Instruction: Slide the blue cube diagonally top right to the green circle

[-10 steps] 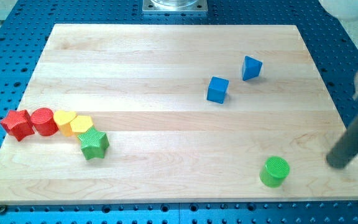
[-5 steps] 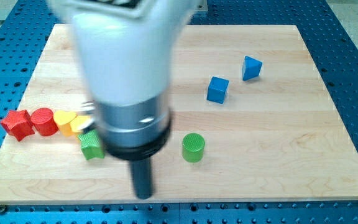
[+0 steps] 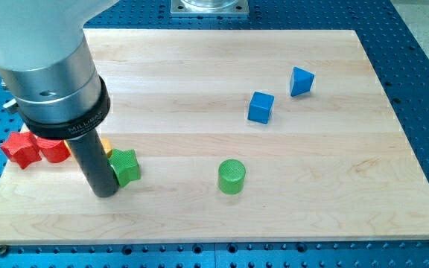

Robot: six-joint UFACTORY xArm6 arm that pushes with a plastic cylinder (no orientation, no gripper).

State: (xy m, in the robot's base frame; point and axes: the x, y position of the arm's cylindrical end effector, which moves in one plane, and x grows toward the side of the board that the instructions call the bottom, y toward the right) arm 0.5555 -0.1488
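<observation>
A robotics lab bench: wooden board [image 3: 199,67] on blue perforated metal table [image 3: 423,45].

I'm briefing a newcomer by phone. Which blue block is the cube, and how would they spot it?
Start at the wooden board and look to its upper right part, where two blue blocks sit apart from all the rest. The blue cube is the left, lower one, above the green circle. Its neighbour, the blue block up-right, looks more angular.

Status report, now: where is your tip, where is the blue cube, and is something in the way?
My tip low at view's left, beside green star. Blue cube up and right of green circle, untouched. Board between them bare.
</observation>
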